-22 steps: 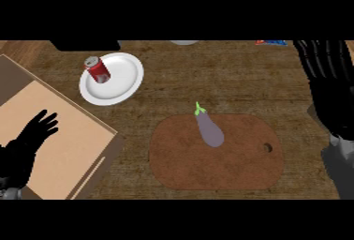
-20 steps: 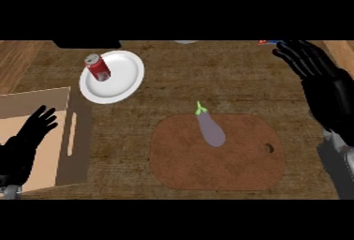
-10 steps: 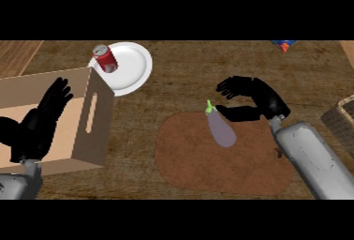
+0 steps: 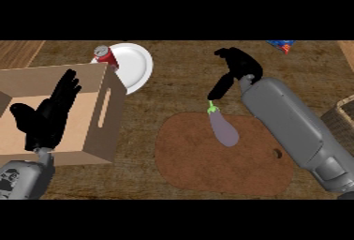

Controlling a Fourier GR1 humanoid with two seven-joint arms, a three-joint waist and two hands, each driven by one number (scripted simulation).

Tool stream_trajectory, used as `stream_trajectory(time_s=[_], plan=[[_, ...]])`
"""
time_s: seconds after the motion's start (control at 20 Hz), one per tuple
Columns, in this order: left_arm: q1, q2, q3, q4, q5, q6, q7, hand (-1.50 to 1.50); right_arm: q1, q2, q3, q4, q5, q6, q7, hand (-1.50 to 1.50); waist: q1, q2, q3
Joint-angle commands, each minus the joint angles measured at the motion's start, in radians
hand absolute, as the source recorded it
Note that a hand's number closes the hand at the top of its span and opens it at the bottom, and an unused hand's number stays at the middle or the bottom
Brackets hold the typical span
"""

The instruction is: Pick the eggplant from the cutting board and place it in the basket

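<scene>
Nearest the lower edge, the grey left forearm rises from the left corner. The left hand [image 4: 45, 119] is held flat, fingers straight and apart, over the open top of a cardboard box [image 4: 114, 133] and holds nothing.

To its right lies the brown cutting board [image 4: 214, 166] on the wooden counter [image 4: 173, 93], just beside the box. The eggplant [image 4: 223, 129] lies on the board's far part, purple body toward the near side. Its green stem points away and reaches the board's far edge.

The right forearm crosses the board's right side on a slant, and the right hand [image 4: 239, 63] hangs beyond the board, bent down toward the stem. It shows as one dark mass, so whether it is spread or closed cannot be told. Its lowest end is just above the stem, possibly touching it, and the eggplant's body is free of it.

A woven basket [image 4: 343, 115] shows at the right edge, well apart from the eggplant. Farther off, a white plate [image 4: 138, 65] sits behind the box with a red can [image 4: 105, 55] on its left rim. A blue item [image 4: 282, 45] lies at the far right.
</scene>
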Motion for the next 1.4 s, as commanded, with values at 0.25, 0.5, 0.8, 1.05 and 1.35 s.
stream_trajectory(time_s=[0.25,0.5,0.8,1.05,1.35], plan=[[-0.059,-0.005,0.005,0.023,-0.006,0.001,0.024,0.00,-0.248,0.022,-0.017,0.288,-0.191,0.646,0.262,-1.50,0.006,0.007,0.001],[-0.046,-0.015,0.009,0.021,-0.008,0.007,0.026,0.00,-0.398,0.075,-0.088,0.473,-0.286,0.773,0.335,-1.50,-0.009,-0.004,0.002],[-0.043,-0.032,0.009,0.046,-0.015,-0.010,0.004,0.00,-0.483,0.108,-0.100,0.650,-0.263,0.747,0.266,-1.50,-0.021,-0.002,0.003],[0.000,-0.034,0.031,-0.004,-0.033,0.020,0.045,0.00,-0.420,0.111,-0.089,0.625,-0.200,0.675,0.147,-1.50,-0.054,-0.013,0.004],[-0.032,-0.044,0.075,0.086,-0.039,-0.014,-0.021,0.00,-0.366,0.213,-0.104,0.626,-0.161,0.571,0.125,-1.50,-0.060,-0.012,0.004]])
